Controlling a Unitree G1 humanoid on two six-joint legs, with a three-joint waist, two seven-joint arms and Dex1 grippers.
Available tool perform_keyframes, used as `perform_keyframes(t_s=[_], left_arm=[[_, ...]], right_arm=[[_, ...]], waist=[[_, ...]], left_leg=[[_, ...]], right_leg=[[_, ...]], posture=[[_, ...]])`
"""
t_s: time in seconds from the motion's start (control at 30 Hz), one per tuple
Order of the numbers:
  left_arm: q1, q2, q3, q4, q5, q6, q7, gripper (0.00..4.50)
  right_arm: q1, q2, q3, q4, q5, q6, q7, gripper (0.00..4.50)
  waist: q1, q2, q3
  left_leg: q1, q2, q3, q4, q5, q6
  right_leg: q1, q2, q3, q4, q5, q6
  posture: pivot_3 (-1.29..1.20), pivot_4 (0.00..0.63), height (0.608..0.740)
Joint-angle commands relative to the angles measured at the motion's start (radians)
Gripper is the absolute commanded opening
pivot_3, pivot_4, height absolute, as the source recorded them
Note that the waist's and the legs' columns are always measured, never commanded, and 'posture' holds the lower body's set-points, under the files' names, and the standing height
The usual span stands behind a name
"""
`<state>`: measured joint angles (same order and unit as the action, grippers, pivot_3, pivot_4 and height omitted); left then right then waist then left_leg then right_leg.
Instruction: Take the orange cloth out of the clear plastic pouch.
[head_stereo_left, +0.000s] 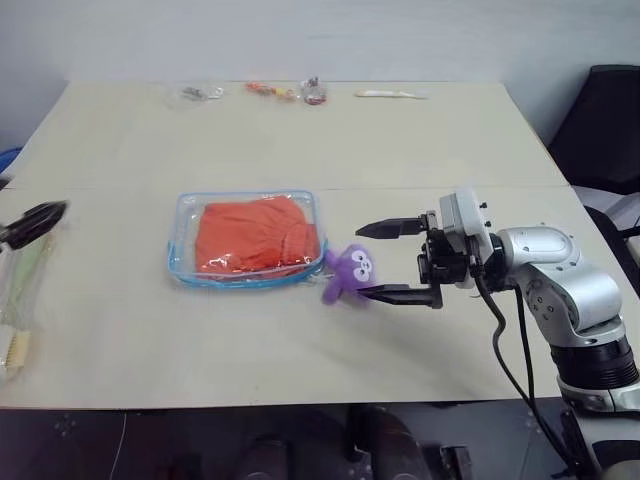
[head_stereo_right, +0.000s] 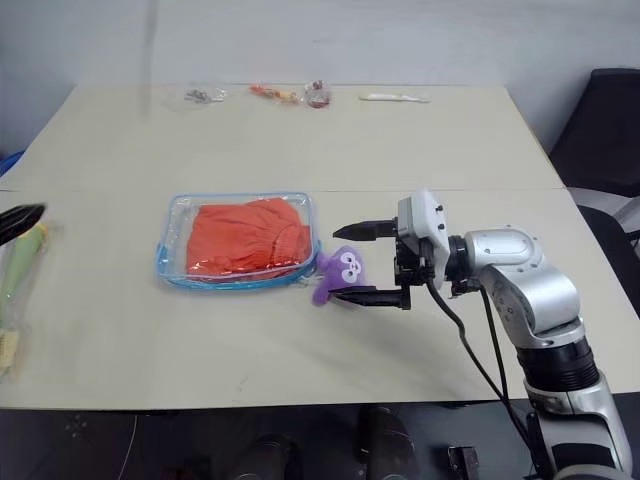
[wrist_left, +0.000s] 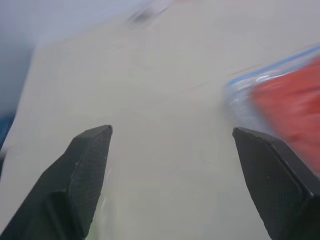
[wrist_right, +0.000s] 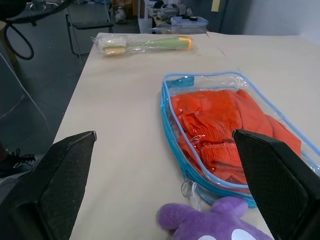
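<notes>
The orange cloth (head_stereo_left: 256, 236) lies inside the clear pouch (head_stereo_left: 246, 241); the right gripper (head_stereo_left: 394, 259), fingers spread, hovers just beside it over the purple toy (head_stereo_left: 346, 274); the left gripper (wrist_left: 170, 165) is spread, well apart.

Pouch's right end: blocked by purple plush toy (head_stereo_left: 346, 273), touching clear plastic pouch (head_stereo_left: 246, 241).
Pouch's left side: bare bench (head_stereo_left: 110, 290), open approach.
Far edge: small bags (head_stereo_left: 255, 93), well apart.

A pale beige tabletop (head_stereo_left: 300, 340) stood against a plain light grey wall (head_stereo_left: 300, 35). A black chair (head_stereo_left: 605, 120) sat off its right edge, and another chair (wrist_right: 90, 20) stood on the dark floor (wrist_right: 35, 85) beyond the left edge.
</notes>
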<state>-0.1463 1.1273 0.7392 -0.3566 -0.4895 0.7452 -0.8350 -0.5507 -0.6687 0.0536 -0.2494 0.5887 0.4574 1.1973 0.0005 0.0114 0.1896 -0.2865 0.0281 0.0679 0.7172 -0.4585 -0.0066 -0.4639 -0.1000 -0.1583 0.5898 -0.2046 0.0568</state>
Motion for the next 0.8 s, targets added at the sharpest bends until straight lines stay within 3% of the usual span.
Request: perform_keyframes(t_s=[0.03,0.13,0.27,0.4,0.63,0.8], left_arm=[[0.065,0.035,-0.203,-0.063,0.094,-0.174,-0.076,4.10],[0.104,0.072,-0.381,0.000,0.286,-0.418,-0.081,4.10],[0.064,0.053,-0.484,0.074,0.357,-0.574,-0.091,4.10],[-0.041,-0.030,-0.531,0.012,0.274,-0.524,-0.083,4.10],[-0.052,-0.051,-0.498,-0.062,0.189,-0.446,-0.132,4.10],[-0.012,-0.017,-0.519,0.040,0.326,-0.575,-0.127,4.10]], right_arm=[[0.018,-0.013,-0.030,-0.039,-0.011,-0.023,-0.022,4.50],[0.031,-0.006,-0.031,-0.051,-0.017,-0.021,-0.045,4.50],[0.062,-0.015,-0.032,-0.076,-0.024,-0.023,-0.063,4.50],[0.113,-0.028,-0.032,-0.078,-0.063,-0.038,-0.086,4.50],[0.188,-0.021,0.040,-0.113,-0.184,-0.099,-0.136,4.50],[0.177,0.001,0.079,-0.100,-0.255,-0.152,-0.171,4.50]], waist=[[-0.004,0.005,0.000],[-0.022,0.006,0.001],[-0.028,0.005,0.001],[-0.017,0.005,0.001],[-0.005,0.005,0.001],[-0.005,0.005,0.001]], left_leg=[[0.000,0.000,0.002,-0.001,0.000,0.000],[0.000,0.002,0.005,-0.003,0.000,-0.003],[-0.001,0.004,0.005,-0.003,0.000,-0.004],[-0.002,0.003,0.004,-0.002,-0.001,-0.002],[-0.002,0.003,0.004,0.000,-0.001,-0.001],[-0.001,0.003,0.005,0.000,-0.001,-0.001]], right_leg=[[0.000,0.000,0.000,0.000,0.000,0.000],[0.000,0.004,0.002,0.002,-0.001,-0.002],[-0.001,0.006,0.001,0.002,-0.002,-0.004],[-0.001,0.004,0.000,0.002,-0.002,-0.003],[-0.001,0.004,0.001,0.002,-0.001,-0.002],[0.000,0.005,0.001,0.002,-0.001,-0.002]], posture=[[0.00,0.150,0.740],[0.00,0.150,0.740],[0.00,0.150,0.740],[0.00,0.150,0.740],[0.00,0.150,0.740],[0.00,0.150,0.740]])
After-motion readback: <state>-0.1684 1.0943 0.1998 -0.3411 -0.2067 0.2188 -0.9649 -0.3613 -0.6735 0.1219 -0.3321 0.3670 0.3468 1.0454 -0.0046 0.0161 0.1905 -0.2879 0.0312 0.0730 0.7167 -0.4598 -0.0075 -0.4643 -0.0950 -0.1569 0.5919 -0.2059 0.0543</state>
